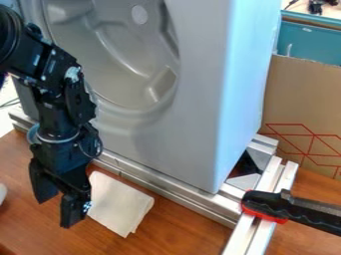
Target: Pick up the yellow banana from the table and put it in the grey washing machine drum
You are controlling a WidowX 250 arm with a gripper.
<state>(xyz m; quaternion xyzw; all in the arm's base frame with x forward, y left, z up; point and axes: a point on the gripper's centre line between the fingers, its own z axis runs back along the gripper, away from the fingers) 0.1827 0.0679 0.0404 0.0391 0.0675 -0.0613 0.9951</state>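
The black gripper (56, 207) hangs at the left over the wooden table, its two fingers parted and nothing between them. Just right of it a folded whitish cloth (121, 205) lies on the table, partly behind the right finger. Behind the cloth stands a large grey washing-machine-like front (193, 124) with a round door recess.
Silver metal rails (166, 190) run along the machine's base and toward the front right. A black and red clamp handle (266, 205) rests over the rail. Cardboard (303, 99) stands at the right; a white object (2, 192) is at the left edge.
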